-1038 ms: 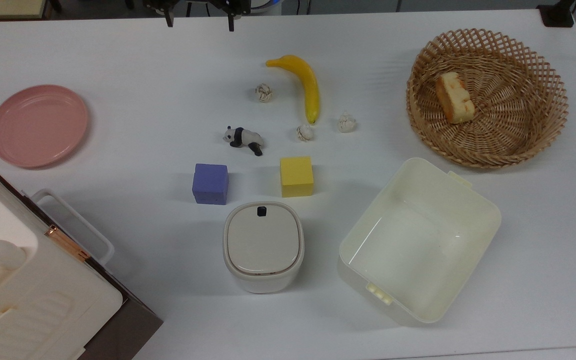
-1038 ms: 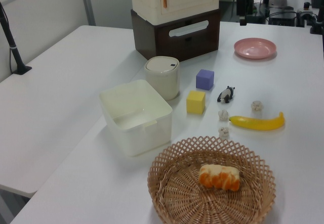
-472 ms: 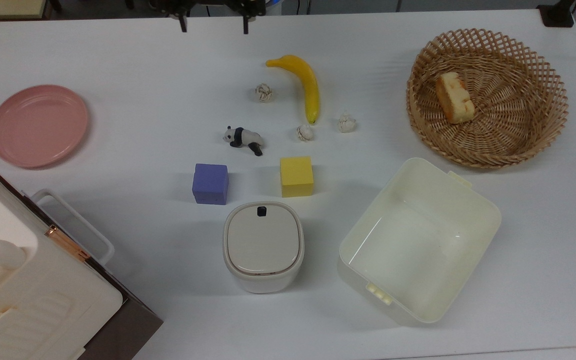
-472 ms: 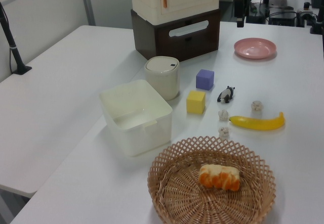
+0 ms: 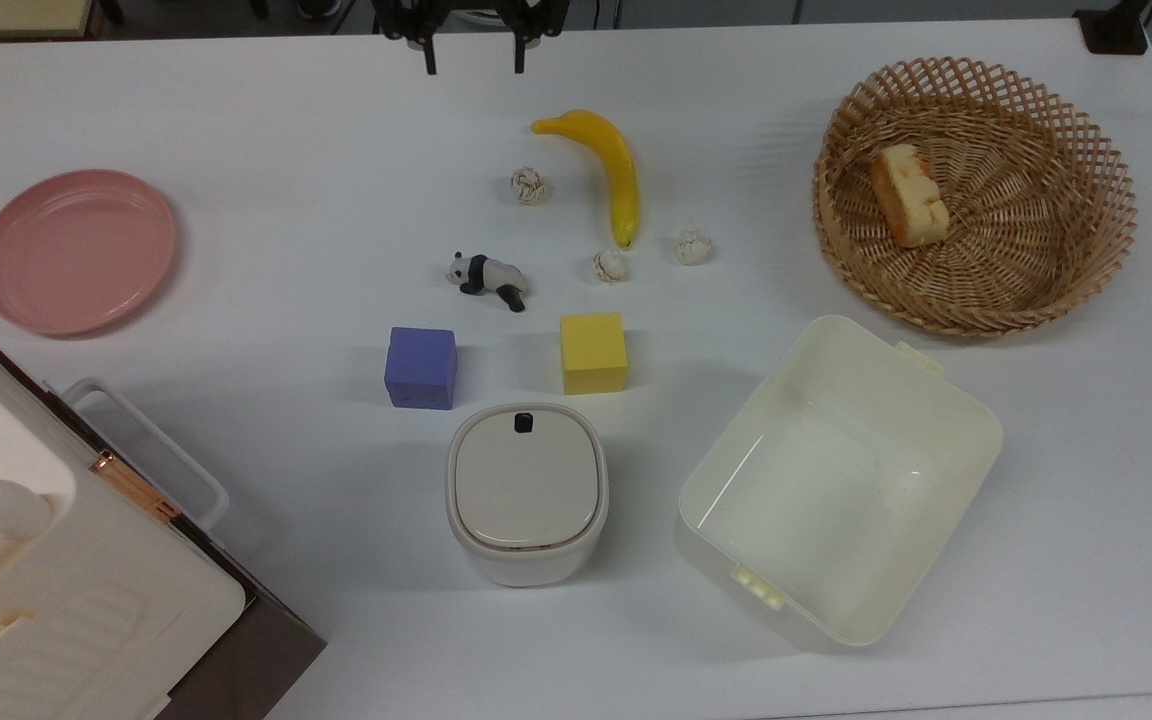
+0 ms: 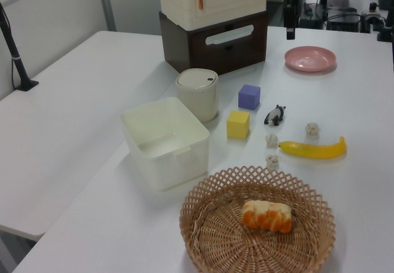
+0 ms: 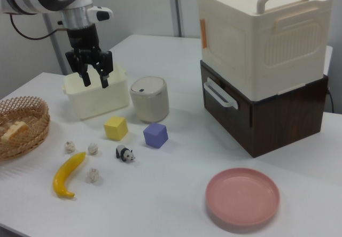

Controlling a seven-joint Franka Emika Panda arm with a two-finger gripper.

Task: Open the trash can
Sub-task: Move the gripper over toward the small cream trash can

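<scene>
Trash can (image 5: 527, 494) lid down, button (image 5: 524, 423) untouched: nothing done yet. Gripper (image 7: 93, 78) hangs high, empty, fingers spread, can well apart below it, beyond the cubes and panda (image 5: 485, 275). Left: approach, press button.

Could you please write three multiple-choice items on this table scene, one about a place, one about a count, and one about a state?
1. In the top view, what lies in the wicker basket?
A. the banana
B. a piece of cake
C. the panda figure

2. How many small crumpled paper balls lie on the table?
A. one
B. three
C. five

3. What state is the trash can in?
A. lid shut
B. lid raised
C. tipped on its side

Answers:
1 B, the piece of cake sits inside the basket.
2 B, three paper balls lie near the banana.
3 A, the lid lies flat, and the tool hangs far off.
</scene>
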